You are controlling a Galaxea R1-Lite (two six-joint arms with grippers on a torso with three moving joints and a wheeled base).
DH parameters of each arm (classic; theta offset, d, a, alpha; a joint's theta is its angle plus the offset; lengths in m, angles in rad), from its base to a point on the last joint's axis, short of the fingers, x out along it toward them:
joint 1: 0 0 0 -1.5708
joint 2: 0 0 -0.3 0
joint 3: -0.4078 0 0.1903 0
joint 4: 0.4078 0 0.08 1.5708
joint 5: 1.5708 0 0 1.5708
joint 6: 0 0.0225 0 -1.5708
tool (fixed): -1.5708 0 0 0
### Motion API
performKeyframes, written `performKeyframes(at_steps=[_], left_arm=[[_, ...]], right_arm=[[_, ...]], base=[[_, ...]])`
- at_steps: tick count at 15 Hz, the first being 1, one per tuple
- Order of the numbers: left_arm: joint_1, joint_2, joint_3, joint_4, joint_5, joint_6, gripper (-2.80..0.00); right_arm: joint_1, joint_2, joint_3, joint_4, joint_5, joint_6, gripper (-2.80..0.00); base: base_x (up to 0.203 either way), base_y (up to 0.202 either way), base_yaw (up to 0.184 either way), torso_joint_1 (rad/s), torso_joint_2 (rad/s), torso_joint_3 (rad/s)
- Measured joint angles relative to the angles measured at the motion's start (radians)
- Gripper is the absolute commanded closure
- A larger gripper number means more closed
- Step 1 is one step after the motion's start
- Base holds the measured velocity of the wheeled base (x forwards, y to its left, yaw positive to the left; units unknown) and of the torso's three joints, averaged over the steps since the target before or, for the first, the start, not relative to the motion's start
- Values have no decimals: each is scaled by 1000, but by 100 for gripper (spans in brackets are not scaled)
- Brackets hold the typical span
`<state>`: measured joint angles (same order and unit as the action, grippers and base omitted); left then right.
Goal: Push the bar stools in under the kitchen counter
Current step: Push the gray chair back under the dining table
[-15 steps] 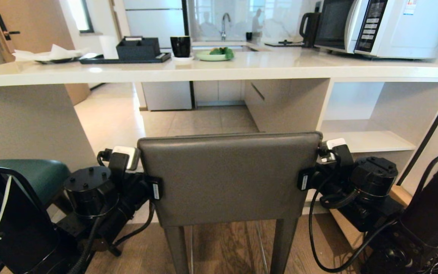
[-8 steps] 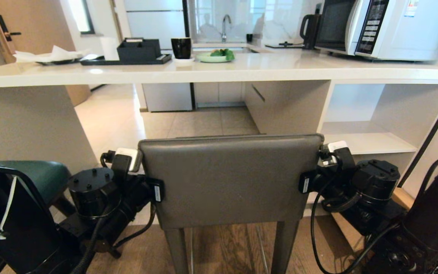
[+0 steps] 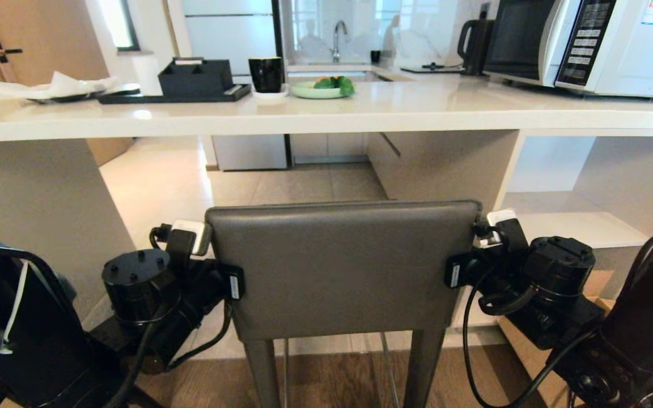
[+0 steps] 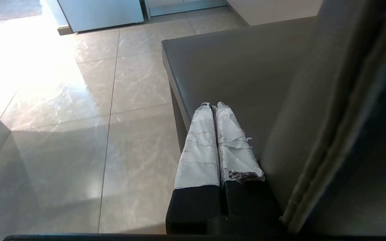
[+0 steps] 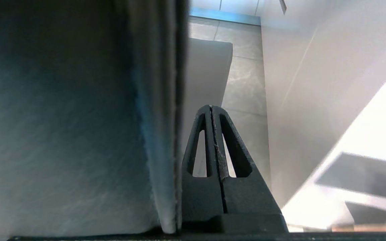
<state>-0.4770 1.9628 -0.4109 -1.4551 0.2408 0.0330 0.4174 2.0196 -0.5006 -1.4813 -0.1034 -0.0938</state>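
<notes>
The dark grey bar stool's rectangular back (image 3: 340, 266) fills the middle of the head view, facing the white kitchen counter (image 3: 326, 116), whose opening lies just beyond it. My left gripper (image 3: 230, 283) presses against the back's left edge and my right gripper (image 3: 454, 272) against its right edge. In the left wrist view the white-taped left gripper (image 4: 213, 107) is shut, lying over the seat's edge (image 4: 246, 67). In the right wrist view the black right gripper (image 5: 211, 107) is shut beside the back (image 5: 79, 117). The teal stool is all but hidden behind my left arm at the lower left.
The counter carries a microwave (image 3: 587, 45), kettle (image 3: 474, 37), black tray with box (image 3: 190, 79), black cup (image 3: 266, 73) and green plate (image 3: 321, 88). White shelves (image 3: 576, 221) bound the opening on the right, a side panel (image 3: 32, 198) on the left.
The whole view has advanced toward the counter, and the grey stool has kept its place between my grippers, so it moved forward with me. The teal seat slid out of sight at the left.
</notes>
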Motion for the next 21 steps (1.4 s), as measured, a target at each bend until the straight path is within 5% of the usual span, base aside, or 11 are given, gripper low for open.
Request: performKeyframes(at_steps=[8, 21], left_arm=[[-34, 63, -96, 5, 2, 0, 0], [-21, 75, -91, -3, 2, 3, 0]], right_arm=[[-21, -14, -1, 5, -16, -10, 0], [-13, -3, -15, -6, -14, -10, 0]], base=[[190, 0, 2, 2, 1, 0], [162, 0, 1, 3, 1, 2]])
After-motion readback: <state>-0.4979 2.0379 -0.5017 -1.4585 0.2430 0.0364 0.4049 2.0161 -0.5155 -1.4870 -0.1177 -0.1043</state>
